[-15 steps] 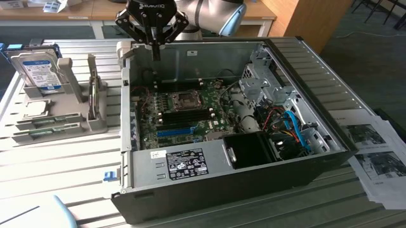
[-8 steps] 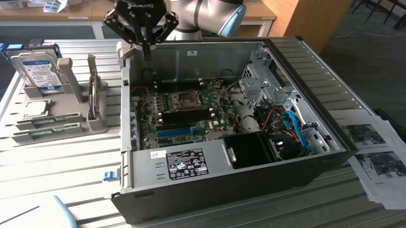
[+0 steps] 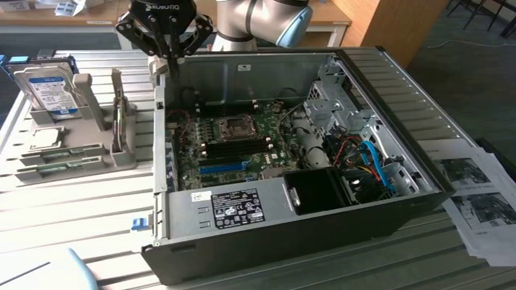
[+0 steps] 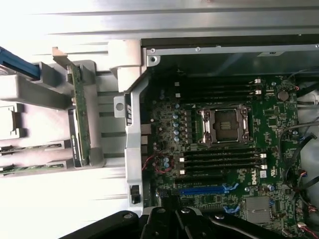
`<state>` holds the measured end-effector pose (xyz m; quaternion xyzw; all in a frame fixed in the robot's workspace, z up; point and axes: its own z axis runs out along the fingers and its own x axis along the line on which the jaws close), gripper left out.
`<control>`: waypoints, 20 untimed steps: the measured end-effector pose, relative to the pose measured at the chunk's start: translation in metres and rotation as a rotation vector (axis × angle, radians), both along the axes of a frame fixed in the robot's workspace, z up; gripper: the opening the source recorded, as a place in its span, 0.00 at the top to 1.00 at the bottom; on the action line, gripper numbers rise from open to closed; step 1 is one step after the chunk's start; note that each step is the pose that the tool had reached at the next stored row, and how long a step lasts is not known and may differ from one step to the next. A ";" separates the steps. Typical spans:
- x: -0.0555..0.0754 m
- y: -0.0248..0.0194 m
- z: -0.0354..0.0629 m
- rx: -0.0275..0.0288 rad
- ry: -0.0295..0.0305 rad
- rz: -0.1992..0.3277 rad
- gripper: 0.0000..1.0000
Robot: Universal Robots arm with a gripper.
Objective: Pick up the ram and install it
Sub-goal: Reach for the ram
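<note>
Nearest: open PC case (image 3: 306,241), sticker (image 3: 234,205) on its near metal box, print too small to read. ram (image 4: 79,119) stands on edge in the grey holder (image 3: 125,160), on the exterior view's left of the case, not touching the gripper (image 3: 165,69). Same holder carries the hard drive (image 3: 48,90) at its far end, blue-white label unreadable. Gripper hangs over the case's far corner on that side, claw pinched together, nothing in it; arm (image 3: 258,24) above is cut off. Inside the case: motherboard (image 4: 269,114), open CPU socket (image 4: 224,124), white sideways logo (image 4: 252,175) looks like DELL.
</note>
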<state>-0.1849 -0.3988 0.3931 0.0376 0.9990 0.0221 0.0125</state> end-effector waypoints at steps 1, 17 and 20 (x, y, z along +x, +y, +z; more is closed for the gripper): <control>-0.002 0.0000 0.0000 0.0000 0.0000 0.000 0.91; -0.033 0.0000 -0.0001 0.0000 0.0000 0.000 0.91; -0.038 0.0000 -0.0001 -0.0001 0.0001 0.000 0.91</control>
